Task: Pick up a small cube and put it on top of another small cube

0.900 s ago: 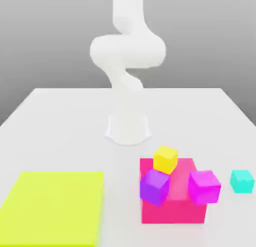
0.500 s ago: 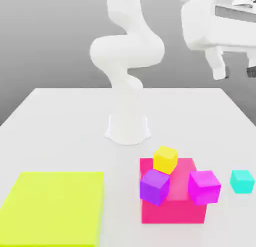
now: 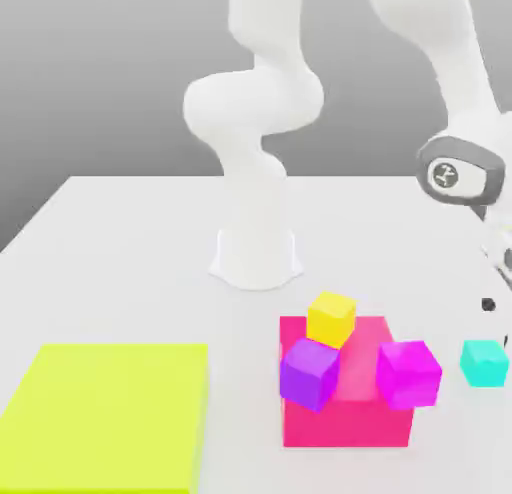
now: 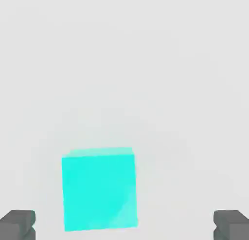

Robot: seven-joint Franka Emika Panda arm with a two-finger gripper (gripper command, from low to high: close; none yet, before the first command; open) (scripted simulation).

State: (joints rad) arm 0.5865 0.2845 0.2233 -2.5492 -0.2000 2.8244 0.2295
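My gripper (image 4: pixel 124 225) hangs wide open above the small cyan cube (image 4: pixel 99 189), which sits alone on the white table (image 3: pixel 120 252), well apart from the big pink block (image 3: pixel 345 402). The cube lies off-centre between my fingertips (image 4: pixel 17 223); descending now, one finger could clip it and knock it askew.

White tabletop (image 3: pixel 120 242), matte, plain, no markings; far edge straight, side edges run toward camera in ext. view. Surface fills lower part of ext. view, cut off at near edge. Behind table: flat grey backdrop (image 3: pixel 90 72), no seams, no windows, no furniture; shade a bit lighter toward top. Light soft, even, diffuse; only faint shadows on surface. Hand view: same white surface (image 4: pixel 121 54), uniform, slight grey shading, no texture.
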